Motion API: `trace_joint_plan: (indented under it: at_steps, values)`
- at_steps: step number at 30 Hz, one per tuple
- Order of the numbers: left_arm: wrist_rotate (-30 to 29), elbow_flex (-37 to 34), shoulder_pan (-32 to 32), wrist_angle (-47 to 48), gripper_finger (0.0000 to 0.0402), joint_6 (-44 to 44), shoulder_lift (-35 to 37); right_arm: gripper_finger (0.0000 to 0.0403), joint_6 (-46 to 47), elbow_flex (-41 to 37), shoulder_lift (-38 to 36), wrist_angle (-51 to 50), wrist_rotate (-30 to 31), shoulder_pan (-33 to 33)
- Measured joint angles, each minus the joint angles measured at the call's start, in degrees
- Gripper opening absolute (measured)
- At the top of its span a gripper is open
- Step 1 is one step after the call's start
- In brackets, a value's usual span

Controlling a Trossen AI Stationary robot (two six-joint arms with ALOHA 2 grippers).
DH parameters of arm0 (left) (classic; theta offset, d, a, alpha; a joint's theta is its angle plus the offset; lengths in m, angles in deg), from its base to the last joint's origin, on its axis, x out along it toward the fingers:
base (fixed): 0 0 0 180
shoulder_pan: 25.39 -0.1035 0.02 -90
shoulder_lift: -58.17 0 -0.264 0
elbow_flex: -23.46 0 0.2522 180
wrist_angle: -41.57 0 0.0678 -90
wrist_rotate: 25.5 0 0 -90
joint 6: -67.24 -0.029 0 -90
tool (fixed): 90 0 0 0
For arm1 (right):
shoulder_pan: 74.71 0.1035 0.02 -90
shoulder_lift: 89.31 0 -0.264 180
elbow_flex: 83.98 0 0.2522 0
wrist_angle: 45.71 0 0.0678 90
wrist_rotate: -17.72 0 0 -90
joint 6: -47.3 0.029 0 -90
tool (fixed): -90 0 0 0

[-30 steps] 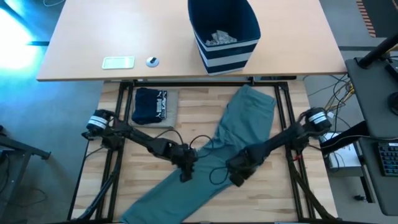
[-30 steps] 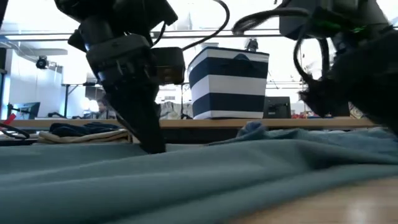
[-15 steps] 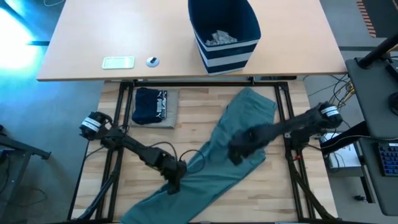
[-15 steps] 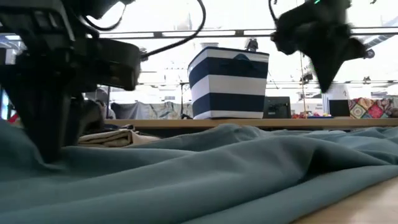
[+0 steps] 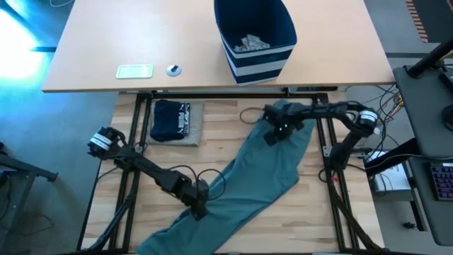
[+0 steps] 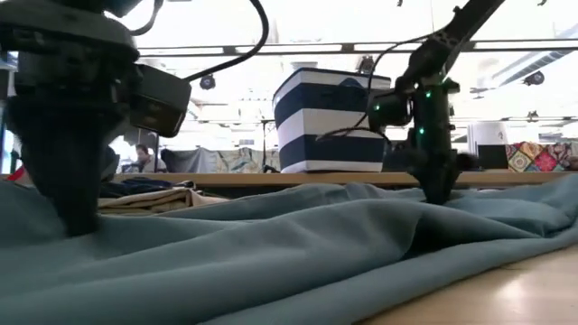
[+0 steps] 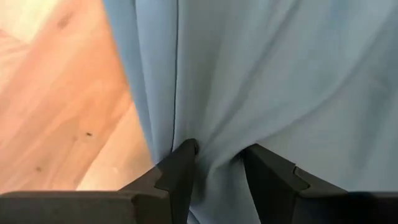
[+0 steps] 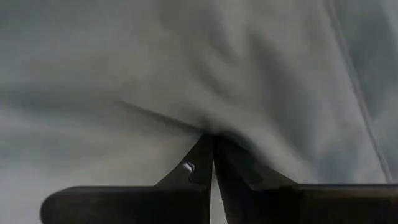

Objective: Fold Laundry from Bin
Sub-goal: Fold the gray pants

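Pale wooden boards form the work table, and a tan desk stands behind it. On the boards lies the large teal-green cloth garment, spread diagonally. The left arm reaches low from the left side, and the left gripper stands on the lower part of this garment. The right arm bends from the right side toward the far edge, and the right gripper presses on the upper end of the same garment.

Only the left wrist view shows that the left fingers are a little apart and pinch a fold of the cloth between them. The right wrist view shows the right fingers pressed together, touching the cloth at their tips.

The folded navy garment with white lettering lies on a folded grey-beige cloth, beside the left arm. The boxy navy-blue fabric bin with white stripes stands on the desk, with small grey pieces inside.
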Motion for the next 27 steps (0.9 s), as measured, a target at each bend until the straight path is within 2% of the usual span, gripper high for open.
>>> trace_joint_plan:
  at_steps: [6,10,12,17,21,24,27]
  values:
    - [-2.22,2.07,-0.19,-0.29,0.0126,7.71,0.11,0.0012,-16.08,2.30,4.67,5.92,1.70,-8.86]
    - [-2.20,5.19,-0.42,4.72,0.0126,9.92,0.35,0.0012,-21.93,5.78,3.41,3.46,2.20,-9.23]
    - [-2.20,6.87,-0.44,7.57,0.0126,10.09,0.40,0.0012,-21.86,7.11,0.78,0.25,1.90,-7.52]
    - [-2.77,10.33,-1.07,9.36,0.0126,7.78,0.42,0.0012,-12.98,6.80,-7.29,-11.35,-6.26,0.99]
    - [-4.26,12.56,-1.48,9.41,0.0126,5.11,0.42,0.0012,-1.15,2.31,-13.07,-17.13,-8.80,11.35]
    - [-4.65,13.45,-1.49,9.53,0.0126,3.59,0.42,0.0012,9.22,-3.25,-15.28,-17.06,-7.20,19.30]
    - [-5.83,13.89,-0.77,9.53,0.0126,1.80,0.42,0.0012,18.10,-8.64,-16.80,-11.30,-0.08,25.63]
